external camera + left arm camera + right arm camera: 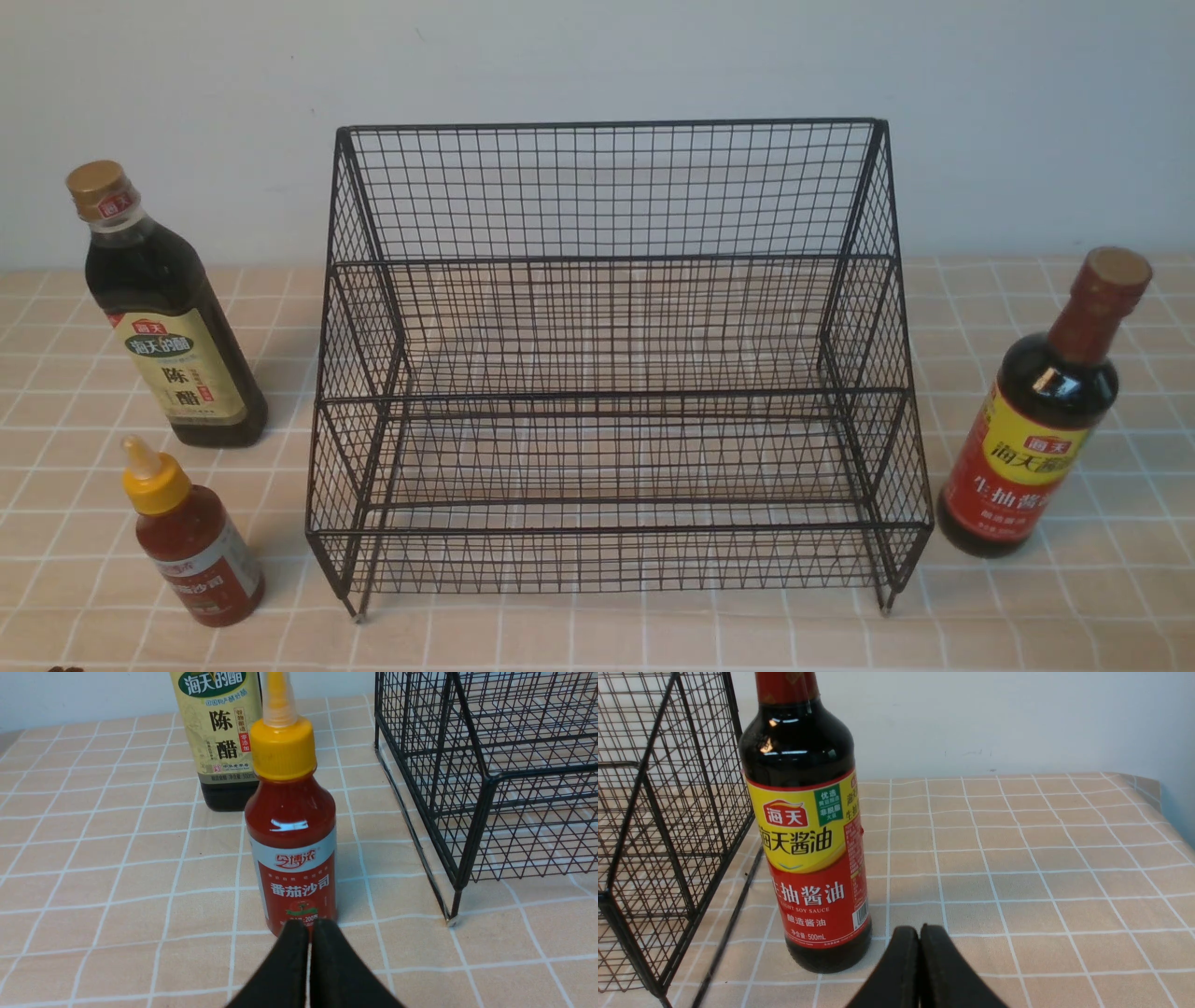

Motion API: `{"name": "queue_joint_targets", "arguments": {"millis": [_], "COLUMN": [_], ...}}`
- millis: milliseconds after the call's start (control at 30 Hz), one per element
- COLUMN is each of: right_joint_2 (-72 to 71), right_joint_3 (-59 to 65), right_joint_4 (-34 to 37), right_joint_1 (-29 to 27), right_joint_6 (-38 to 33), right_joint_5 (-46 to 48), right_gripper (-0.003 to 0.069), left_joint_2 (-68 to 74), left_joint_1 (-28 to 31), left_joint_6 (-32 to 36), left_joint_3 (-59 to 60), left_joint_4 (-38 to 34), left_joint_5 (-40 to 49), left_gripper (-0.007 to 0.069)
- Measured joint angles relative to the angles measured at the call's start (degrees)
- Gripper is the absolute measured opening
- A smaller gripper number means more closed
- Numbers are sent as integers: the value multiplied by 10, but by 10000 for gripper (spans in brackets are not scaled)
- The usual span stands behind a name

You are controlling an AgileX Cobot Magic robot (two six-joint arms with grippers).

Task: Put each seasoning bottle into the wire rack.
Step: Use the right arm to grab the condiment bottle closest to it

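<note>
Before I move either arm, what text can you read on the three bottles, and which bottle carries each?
"陈醋": gold-cap bottle
"海天的醋": gold-cap bottle
"番茄沙司": small red sauce bottle
"海天酱油": red-neck bottle
"生抽酱油": red-neck bottle
"SOY SAUCE": red-neck bottle
"酿造酱油": red-neck bottle
"500mL": red-neck bottle
The stylised brand on the small red sauce bottle is unclear, and the fine print on all three is too small to read.

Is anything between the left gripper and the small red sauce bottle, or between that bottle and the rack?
Nothing visible. The shut left gripper points at the red sauce bottle, and only bare tablecloth separates that bottle from the wire rack. The tall vinegar bottle stands behind it.
</note>
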Motion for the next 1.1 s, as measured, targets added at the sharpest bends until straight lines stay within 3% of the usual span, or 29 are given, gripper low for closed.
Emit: {"name": "queue_joint_targets", "arguments": {"millis": [300,500,700,967,1100], "right_joint_2": [0,0,0,0,18], "right_joint_3": [0,2,2,-1,-79], "right_joint_4": [6,158,287,307,237], "right_joint_1": [0,0,0,0,0], "right_joint_6": [4,63,87,75,41], "right_joint_5": [-7,-144,-203,-239,-191], "right_gripper": [-15,-15,-15,-15,-13], "left_joint_2": [0,0,0,0,0], "left_joint_1": [0,0,0,0,0], "left_joint_6": [0,0,0,0,0], "left_joint_3": [0,0,0,0,0], "left_joint_4": [0,0,0,0,0], "left_joint_5": [0,0,0,0,0], "left_gripper": [-7,-7,-7,-7,-7]}}
